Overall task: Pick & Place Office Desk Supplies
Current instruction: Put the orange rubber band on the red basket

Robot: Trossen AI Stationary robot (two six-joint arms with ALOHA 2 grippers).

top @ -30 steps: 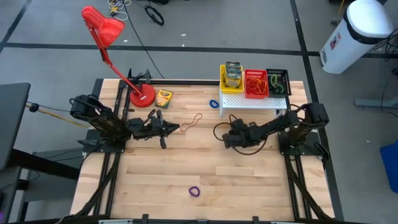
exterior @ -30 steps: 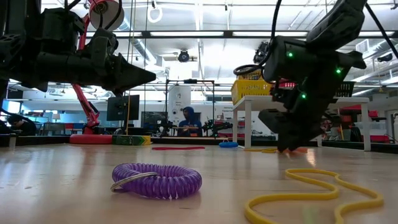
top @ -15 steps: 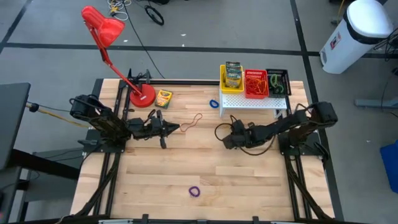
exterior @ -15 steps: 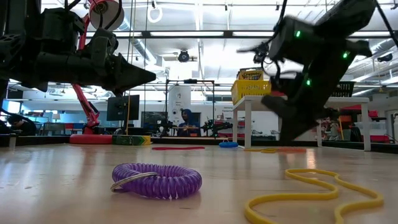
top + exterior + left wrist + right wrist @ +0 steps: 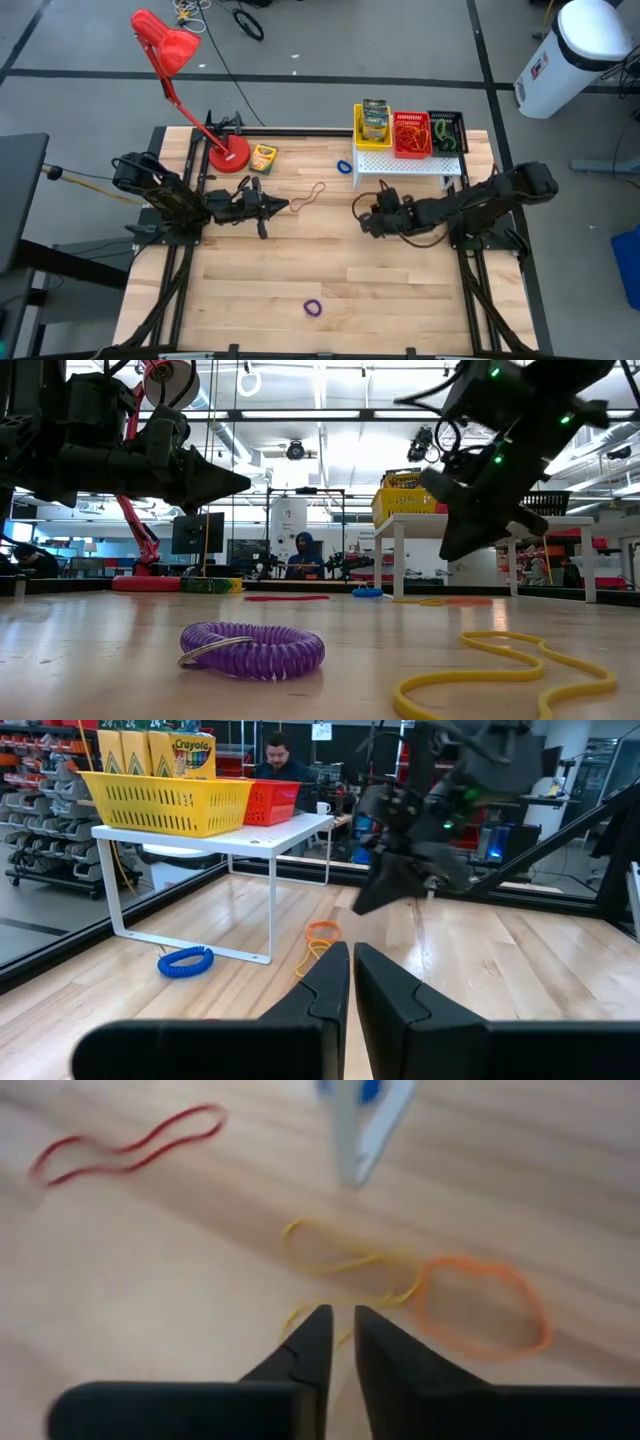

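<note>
Here the right gripper [image 5: 335, 1342] hangs above the tabletop [image 5: 330, 260], jaws nearly together with a slim gap and nothing between them, over an orange band [image 5: 480, 1305] and a yellow band [image 5: 335, 1260]. The left gripper [image 5: 351, 982] waits by the red lamp [image 5: 175, 75], jaws clenched empty.

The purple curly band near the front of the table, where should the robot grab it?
The purple coil band lies flat, near a yellow band on the table. Probably best: come straight down from above and pinch across one side of the ring, one finger inside the loop, one outside.
</note>
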